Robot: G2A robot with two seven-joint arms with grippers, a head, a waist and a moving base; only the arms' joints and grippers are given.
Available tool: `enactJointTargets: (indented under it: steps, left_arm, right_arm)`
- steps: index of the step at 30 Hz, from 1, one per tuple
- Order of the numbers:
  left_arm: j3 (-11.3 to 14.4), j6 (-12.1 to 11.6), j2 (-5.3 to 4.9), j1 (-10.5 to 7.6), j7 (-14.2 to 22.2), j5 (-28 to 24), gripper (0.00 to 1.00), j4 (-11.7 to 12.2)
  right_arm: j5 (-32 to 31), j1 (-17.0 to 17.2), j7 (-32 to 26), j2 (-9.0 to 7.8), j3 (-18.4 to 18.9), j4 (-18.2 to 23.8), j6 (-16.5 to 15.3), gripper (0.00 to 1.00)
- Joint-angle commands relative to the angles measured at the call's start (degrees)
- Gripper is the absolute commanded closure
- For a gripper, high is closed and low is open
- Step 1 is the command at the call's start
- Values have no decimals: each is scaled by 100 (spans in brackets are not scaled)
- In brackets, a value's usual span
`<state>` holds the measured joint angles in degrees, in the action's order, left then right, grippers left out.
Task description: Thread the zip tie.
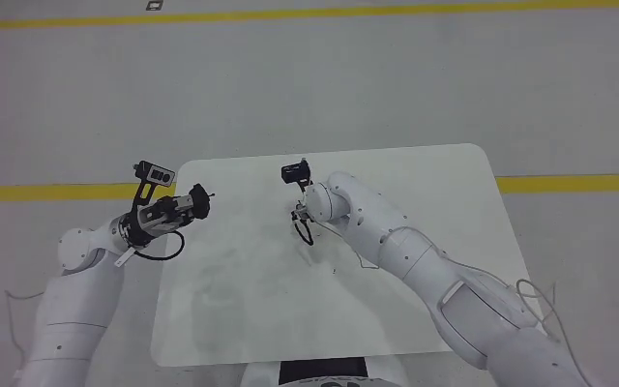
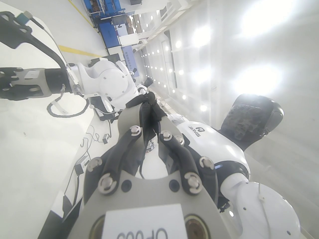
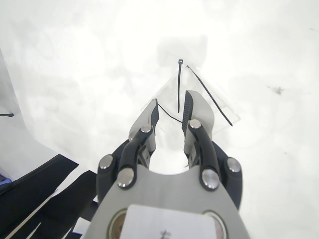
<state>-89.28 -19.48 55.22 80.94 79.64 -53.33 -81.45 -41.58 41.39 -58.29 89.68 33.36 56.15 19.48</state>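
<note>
The white table (image 1: 416,184) carries a clear sheet (image 3: 197,88), and we judge threading not yet begun. Our right gripper (image 3: 172,98) hangs part-open over the sheet, holding nothing; the left gripper (image 2: 147,103), pinched together, sits by the table's edge. The zip tie (image 3: 179,85) lies flat on the sheet, unlooped, head away from the right gripper, tail toward its gap.

I read the table (image 1: 387,319) as white with faint grey smudges, filling the middle of the top view. It sits on a pale grey floor (image 1: 387,87) with a yellow stripe (image 1: 290,14) along the upper edge. A black zip tie (image 3: 179,85) and a second zip tie (image 3: 209,95), also black, lie on a clear sheet (image 3: 224,105). The right gripper (image 3: 170,110) is silver with black ribbed pads (image 3: 187,110). The left gripper (image 2: 149,105) is grey and black.
</note>
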Motion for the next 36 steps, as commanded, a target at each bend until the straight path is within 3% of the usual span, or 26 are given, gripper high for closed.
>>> enactJointTargets:
  steps: [1,11,18,25,36]
  left_arm:
    - [0,0,0,0,0,0,100,0]
    - [0,0,0,0,0,0,100,0]
    - [0,0,0,0,0,0,100,0]
    - [0,0,0,0,0,0,100,0]
    - [0,0,0,0,0,0,100,0]
  right_arm:
    - [-43,13,12,24,11,-42,0,76]
    - [-401,49,39,221,73,-355,0,85]
    - [-541,55,80,357,138,-537,0,82]
    - [-681,36,165,485,190,-753,0,91]
    - [-907,-8,227,660,273,-994,0,83]
